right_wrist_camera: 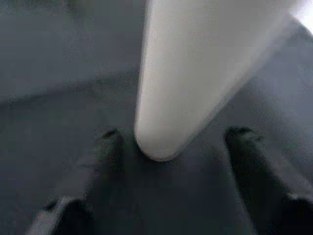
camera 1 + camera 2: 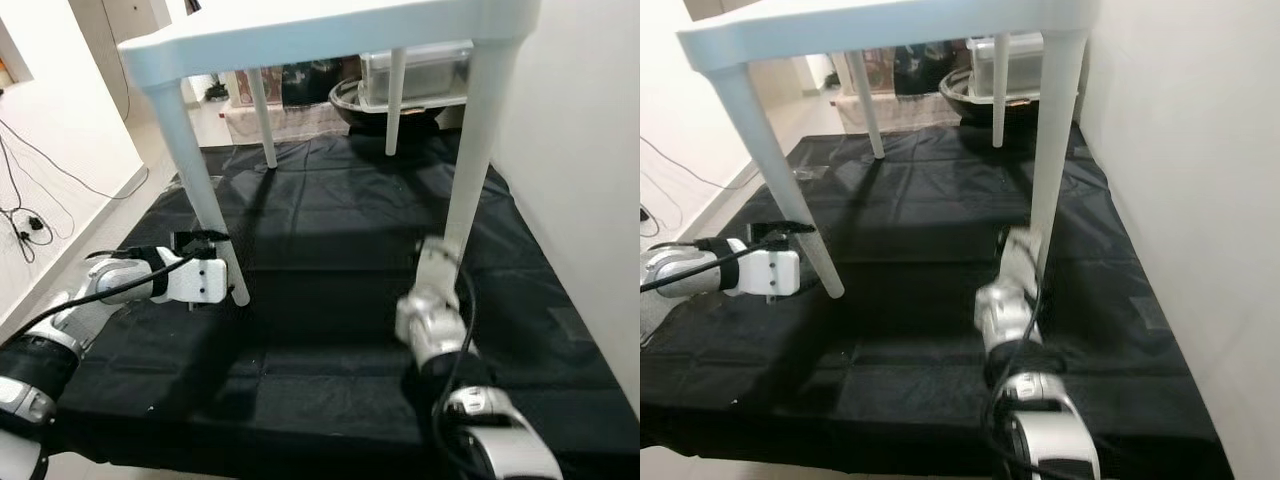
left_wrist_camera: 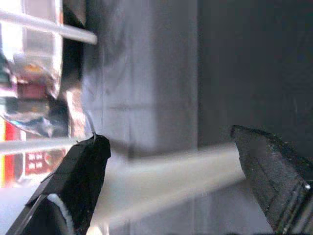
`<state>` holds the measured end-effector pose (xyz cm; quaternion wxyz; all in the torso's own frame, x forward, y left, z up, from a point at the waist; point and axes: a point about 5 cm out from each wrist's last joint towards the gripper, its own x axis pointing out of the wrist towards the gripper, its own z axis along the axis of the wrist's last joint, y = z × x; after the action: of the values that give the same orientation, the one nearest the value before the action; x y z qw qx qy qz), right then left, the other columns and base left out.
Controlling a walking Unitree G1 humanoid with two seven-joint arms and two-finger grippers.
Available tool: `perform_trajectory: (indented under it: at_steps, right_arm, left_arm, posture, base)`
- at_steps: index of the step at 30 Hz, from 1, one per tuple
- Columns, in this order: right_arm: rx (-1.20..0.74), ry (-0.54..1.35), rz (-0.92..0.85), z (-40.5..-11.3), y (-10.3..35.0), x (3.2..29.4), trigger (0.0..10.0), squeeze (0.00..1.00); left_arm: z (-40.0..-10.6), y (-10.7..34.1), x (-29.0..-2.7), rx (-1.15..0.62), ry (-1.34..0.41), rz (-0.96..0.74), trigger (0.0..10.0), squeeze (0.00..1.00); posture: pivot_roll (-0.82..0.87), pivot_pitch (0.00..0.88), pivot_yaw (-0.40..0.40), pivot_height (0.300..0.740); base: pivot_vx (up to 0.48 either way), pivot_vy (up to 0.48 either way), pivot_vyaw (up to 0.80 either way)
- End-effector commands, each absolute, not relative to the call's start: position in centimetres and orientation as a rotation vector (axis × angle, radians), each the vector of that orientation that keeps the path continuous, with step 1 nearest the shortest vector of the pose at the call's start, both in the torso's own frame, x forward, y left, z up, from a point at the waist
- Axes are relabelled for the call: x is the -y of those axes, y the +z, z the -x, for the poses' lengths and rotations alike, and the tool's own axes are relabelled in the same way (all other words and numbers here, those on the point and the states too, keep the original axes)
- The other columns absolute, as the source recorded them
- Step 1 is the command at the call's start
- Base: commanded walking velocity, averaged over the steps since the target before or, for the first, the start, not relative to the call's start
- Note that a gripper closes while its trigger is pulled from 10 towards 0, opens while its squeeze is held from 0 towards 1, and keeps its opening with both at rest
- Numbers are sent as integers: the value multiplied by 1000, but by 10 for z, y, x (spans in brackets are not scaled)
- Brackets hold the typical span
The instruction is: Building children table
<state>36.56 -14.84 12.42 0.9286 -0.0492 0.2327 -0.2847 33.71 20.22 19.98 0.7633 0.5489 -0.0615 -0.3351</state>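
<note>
A white children's table (image 2: 300, 38) stands upright on four legs on a black mat (image 2: 330, 210). My left gripper (image 2: 218, 262) reaches in from the left at the lower part of the front-left leg (image 2: 198, 185). In the left wrist view that leg (image 3: 166, 174) lies between the two wide-apart black fingers (image 3: 83, 171), so the gripper is open. My right gripper (image 1: 173, 134) is low at the foot of the front-right leg (image 2: 470, 170). It is open, with the rounded leg tip (image 1: 161, 142) between its fingers (image 1: 110, 147) and no visible contact.
A white wall (image 2: 590, 150) runs close along the mat's right side. Behind the table's back legs (image 2: 263, 120) sit a clear plastic bin (image 2: 415, 75) and a dark basin (image 2: 350, 105). Cables (image 2: 25, 220) hang along the wall at the left.
</note>
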Motion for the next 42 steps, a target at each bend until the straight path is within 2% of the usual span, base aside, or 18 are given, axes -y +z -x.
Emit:
perform_trajectory:
  at_steps: [1, 6, 7, 12, 14, 16, 17, 18, 19, 20, 21, 23, 25, 26, 28, 34, 42]
  right_arm:
    - [-491, -554, 92, -364, 123, 143, 10000, 1000]
    - [-467, -543, 111, -360, 125, 144, 10000, 1000]
    - [-436, -530, 119, -358, 129, 145, 10000, 0]
    - [-367, -487, 126, -347, 132, 146, 10000, 0]
    - [-303, -411, 189, -332, 133, 147, 10000, 0]
    - [-303, -411, 189, -332, 133, 147, 10000, 0]
    - [-270, -295, 179, -323, 132, 143, 10000, 0]
    - [-270, -295, 179, -323, 132, 143, 10000, 0]
    - [-206, -146, 123, -313, 134, 136, 10000, 0]
    - [-206, -146, 123, -313, 134, 136, 10000, 0]
    - [-161, -44, 79, -306, 136, 130, 10000, 0]
    - [-161, -44, 79, -306, 136, 130, 10000, 0]
    - [-61, 158, 33, -293, 141, 114, 10000, 0]
    - [-61, 158, 33, -293, 141, 114, 10000, 0]
    - [1, 340, 32, -280, 140, 95, 10000, 0]
    - [2, 430, 53, -272, 133, 84, 10000, 0]
    - [-15, 443, 68, -274, 123, 88, 10000, 0]
  left_arm:
    - [-331, 195, -202, 133, -703, -1145, 10000, 0]
    - [-316, 187, -190, 165, -657, -1054, 10000, 0]
    - [-307, 182, -184, 178, -626, -996, 10000, 0]
    - [-286, 171, -171, 191, -557, -881, 10000, 0]
    - [-262, 158, -160, 181, -482, -731, 10000, 0]
    - [-262, 158, -160, 181, -482, -731, 10000, 0]
    - [-248, 151, -157, 169, -431, -645, 10000, 0]
    - [-248, 151, -157, 169, -431, -645, 10000, 0]
    - [-234, 144, -153, 147, -365, -533, 10000, 0]
    - [-234, 144, -153, 147, -365, -533, 10000, 0]
    - [-224, 140, -152, 126, -315, -465, 10000, 0]
    - [-224, 140, -152, 126, -315, -465, 10000, 0]
    - [-207, 133, -146, 86, -213, -298, 10000, 0]
    - [-207, 133, -146, 86, -213, -298, 10000, 0]
    - [-192, 123, -133, 35, -144, -159, 10000, 0]
    - [-185, 112, -119, 2, -131, -127, 10000, 0]
    - [-194, 103, -119, -32, -112, -111, 10000, 0]
  posture:
    - [126, 48, 78, 740]
    - [111, 49, 69, 740]
    - [108, 47, 63, 740]
    - [99, 45, 58, 740]
    - [90, 41, 52, 740]
    - [90, 41, 52, 740]
    - [79, 34, 50, 740]
    - [79, 34, 50, 740]
    - [66, 22, 47, 740]
    - [66, 22, 47, 740]
    - [66, 22, 47, 740]
    - [66, 22, 47, 740]
    - [58, 3, 41, 740]
    - [58, 3, 41, 740]
    - [47, 0, 30, 740]
    - [38, 0, 24, 740]
    - [-1, 0, 35, 740]
  base:
    - [0, 0, 0]
    - [0, 0, 0]
    - [0, 0, 0]
    - [0, 0, 0]
    - [0, 0, 0]
    - [0, 0, 0]
    - [0, 0, 0]
    - [0, 0, 0]
    - [0, 0, 0]
    - [0, 0, 0]
    - [0, 0, 0]
    - [0, 0, 0]
    - [0, 0, 0]
    - [0, 0, 0]
    - [0, 0, 0]
    - [0, 0, 0]
    - [-337, 0, 0]
